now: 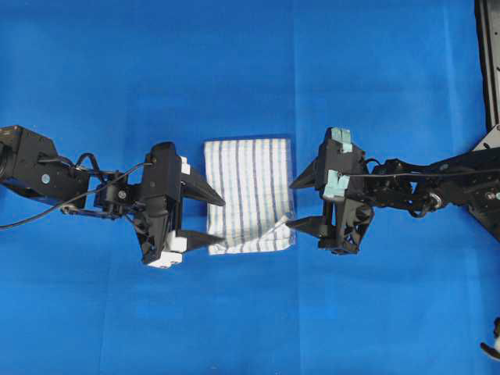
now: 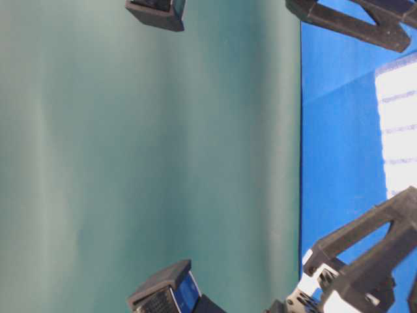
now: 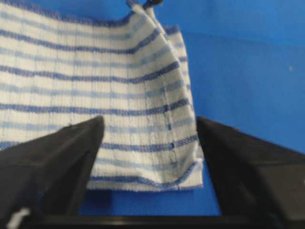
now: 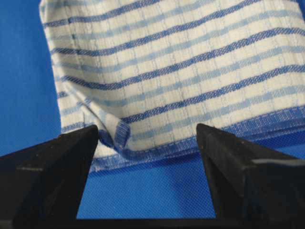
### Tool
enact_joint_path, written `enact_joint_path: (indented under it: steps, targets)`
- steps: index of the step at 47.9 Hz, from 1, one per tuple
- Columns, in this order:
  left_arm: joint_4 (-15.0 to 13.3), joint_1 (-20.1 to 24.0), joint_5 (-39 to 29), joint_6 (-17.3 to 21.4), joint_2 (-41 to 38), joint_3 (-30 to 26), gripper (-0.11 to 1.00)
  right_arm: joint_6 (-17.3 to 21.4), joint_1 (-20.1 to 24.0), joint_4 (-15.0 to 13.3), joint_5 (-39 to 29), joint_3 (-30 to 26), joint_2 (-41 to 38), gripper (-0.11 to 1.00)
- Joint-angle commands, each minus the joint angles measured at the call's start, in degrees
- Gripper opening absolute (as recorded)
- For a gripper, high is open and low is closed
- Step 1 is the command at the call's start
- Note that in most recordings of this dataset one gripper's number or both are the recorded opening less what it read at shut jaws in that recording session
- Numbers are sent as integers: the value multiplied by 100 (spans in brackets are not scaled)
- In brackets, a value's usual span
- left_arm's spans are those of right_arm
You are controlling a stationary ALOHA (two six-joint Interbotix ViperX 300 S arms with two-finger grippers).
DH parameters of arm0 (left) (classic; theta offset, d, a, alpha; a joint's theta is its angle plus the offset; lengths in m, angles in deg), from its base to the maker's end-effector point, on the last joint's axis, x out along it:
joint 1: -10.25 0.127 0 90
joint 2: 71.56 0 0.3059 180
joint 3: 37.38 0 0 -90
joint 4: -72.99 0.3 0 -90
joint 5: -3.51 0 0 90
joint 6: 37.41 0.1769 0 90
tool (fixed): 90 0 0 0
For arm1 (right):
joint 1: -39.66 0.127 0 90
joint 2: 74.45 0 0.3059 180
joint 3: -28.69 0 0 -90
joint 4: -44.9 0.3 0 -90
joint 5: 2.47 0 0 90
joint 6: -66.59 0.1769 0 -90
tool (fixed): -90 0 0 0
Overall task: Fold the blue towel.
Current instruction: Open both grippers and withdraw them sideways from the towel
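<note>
The blue towel [image 1: 250, 195], white with thin blue stripes, lies folded into a small rectangle at the middle of the table. My left gripper [image 1: 212, 217] is open at the towel's left edge, one finger over its lower left corner. My right gripper [image 1: 291, 205] is open at the right edge, its lower finger by the lower right corner, where a small flap curls up. In the left wrist view the towel [image 3: 95, 95] lies between and beyond the open gripper [image 3: 150, 129]. In the right wrist view the towel [image 4: 181, 67] lies just past the open gripper [image 4: 147, 131]. Neither gripper holds anything.
The plain blue table covering [image 1: 250, 62] surrounds the towel on all sides. A metal frame [image 1: 491, 62] runs along the right edge, and a small white object [image 1: 492, 344] sits at the lower right. The table-level view shows a green backdrop [image 2: 150, 156].
</note>
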Motion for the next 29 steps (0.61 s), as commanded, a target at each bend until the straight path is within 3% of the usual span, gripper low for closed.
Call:
enact_joint_path:
  steps: [1,5,16,29]
  targets:
    - [-9,-44,-149,18,352,-26,85,-35,18,-26,53,-105,281,84]
    - [0,-44,-475,62,624,-35,93,-105,18,-62,35,-70,519,83]
    - [35,9,-1591,105,1696,35,91,-492,9,-70,9,105,1292,83]
    - [123,97,-2065,123,2848,360,91,-1028,-97,-70,-97,457,2496,83]
